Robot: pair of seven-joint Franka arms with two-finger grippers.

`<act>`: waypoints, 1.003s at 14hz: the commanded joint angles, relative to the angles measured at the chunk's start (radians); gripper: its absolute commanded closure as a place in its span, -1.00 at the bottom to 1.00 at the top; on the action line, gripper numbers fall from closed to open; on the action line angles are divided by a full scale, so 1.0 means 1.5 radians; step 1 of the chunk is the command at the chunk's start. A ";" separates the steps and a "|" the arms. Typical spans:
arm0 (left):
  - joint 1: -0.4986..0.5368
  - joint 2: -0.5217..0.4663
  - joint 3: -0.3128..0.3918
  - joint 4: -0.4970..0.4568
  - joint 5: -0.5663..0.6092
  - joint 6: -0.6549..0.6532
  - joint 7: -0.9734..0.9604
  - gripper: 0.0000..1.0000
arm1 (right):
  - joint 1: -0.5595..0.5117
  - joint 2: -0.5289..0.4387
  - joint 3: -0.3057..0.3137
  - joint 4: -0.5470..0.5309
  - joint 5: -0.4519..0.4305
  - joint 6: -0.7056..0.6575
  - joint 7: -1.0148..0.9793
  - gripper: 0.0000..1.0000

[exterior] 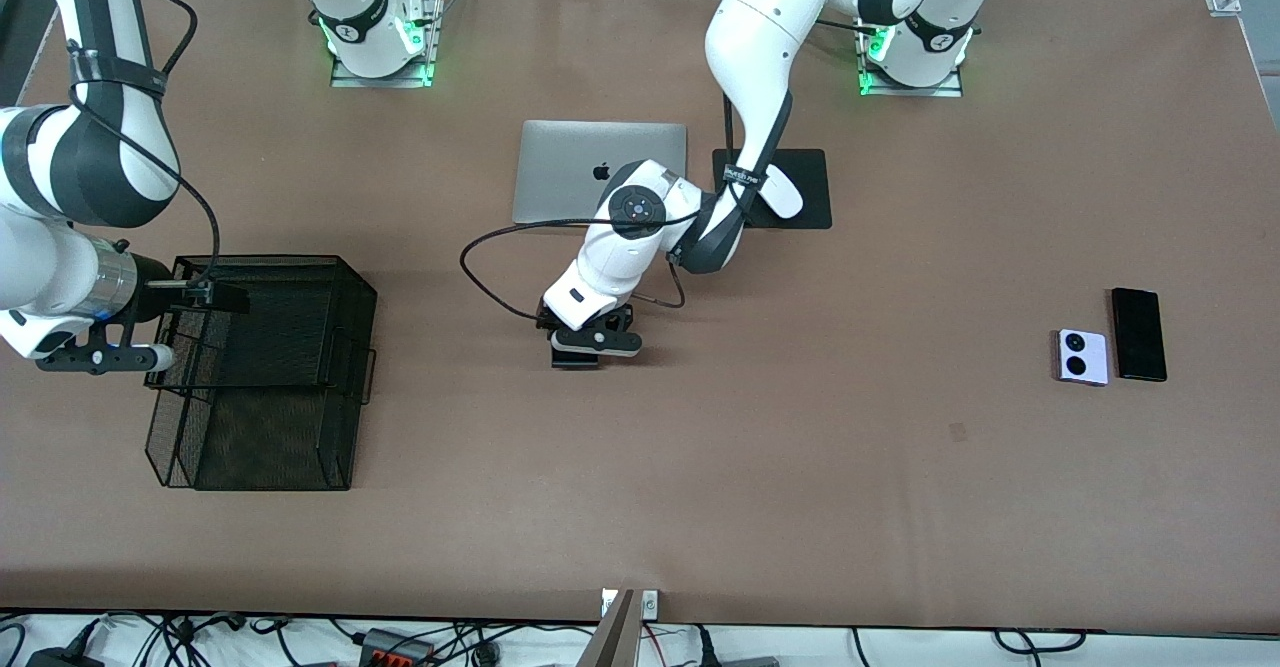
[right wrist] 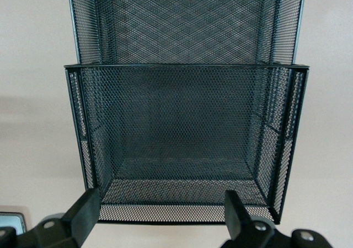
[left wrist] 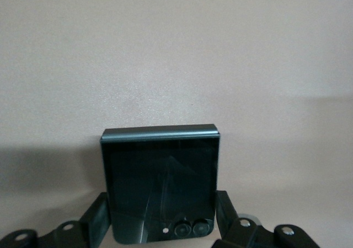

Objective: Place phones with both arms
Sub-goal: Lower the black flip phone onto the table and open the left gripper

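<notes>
Your left gripper (exterior: 580, 344) sits low at mid-table, jaws closed on the small black phone (left wrist: 160, 188), seemingly to set it down. Your right gripper (exterior: 160, 322) waits, jaws wide, over the mesh basket (exterior: 330, 347).

The whole table (exterior: 700, 507) is seen from high in front. The black phone (left wrist: 160, 184) and mesh basket (right wrist: 185, 143) are viewed closely by wrist cameras.

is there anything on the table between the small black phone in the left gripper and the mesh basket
Nothing visible: bare table lies between the small black phone, held by the left gripper, and the mesh basket. The right gripper waits, open, over the basket.
</notes>
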 commanded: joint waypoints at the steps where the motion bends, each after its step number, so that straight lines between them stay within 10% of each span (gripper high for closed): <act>1: -0.004 0.007 0.011 0.020 0.008 -0.010 0.004 -1.00 | 0.005 0.002 0.006 0.005 -0.001 -0.007 0.010 -1.00; 9: 0.075 -0.076 -0.006 -0.022 0.077 -0.121 0.027 -1.00 | 0.006 0.000 0.006 0.009 -0.001 -0.010 0.004 -1.00; 14: 0.259 -0.231 -0.114 -0.119 0.111 -0.263 0.204 -1.00 | 0.053 -0.003 0.006 0.022 -0.006 -0.003 0.007 -1.00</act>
